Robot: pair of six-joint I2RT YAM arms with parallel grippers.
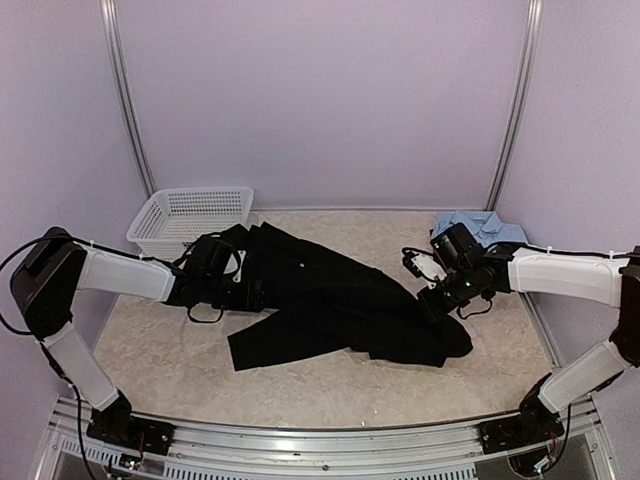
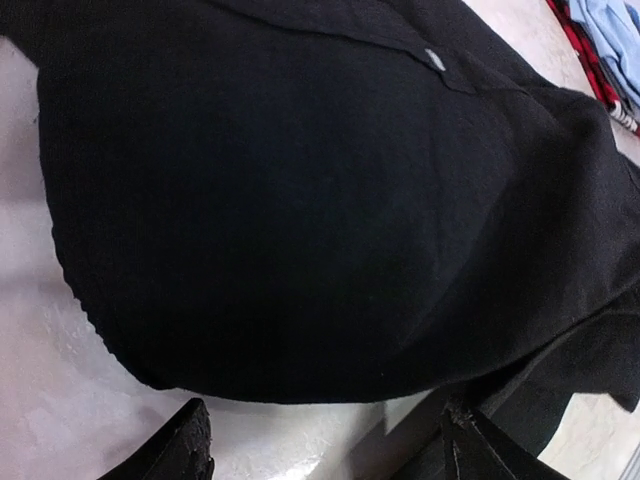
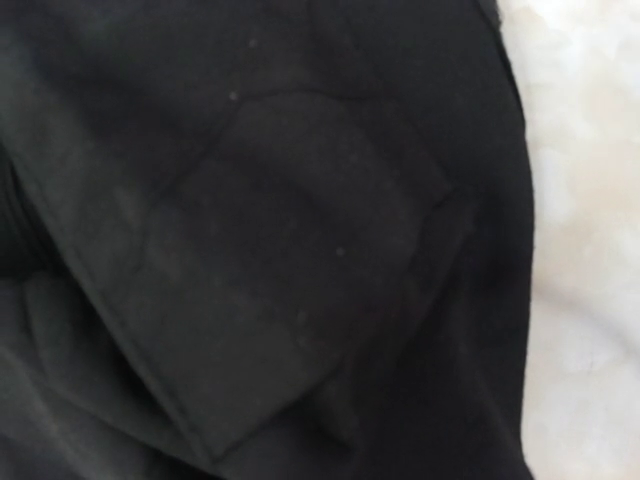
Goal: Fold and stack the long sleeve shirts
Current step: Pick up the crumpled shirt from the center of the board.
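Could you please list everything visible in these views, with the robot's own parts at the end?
Long-sleeved black fabric shirt: one, black, lying crumpled across the middle of the table.
Folded light blue collared shirt: one, light blue, far right corner.
Red-and-black shirt: one, red and black, only its edge showing at the light blue shirt.
White plastic mesh basket: one, white, far left corner.
Beige mottled table: one, beige, under everything.
Left arm: one, white and black, reaching in from the left.
Right arm: one, white and black, reaching in from the right.
Left gripper: one, black, open, at the black shirt's left edge.
Right gripper: one, black, shut, on the black shirt's right end; grip on the fabric not visible.
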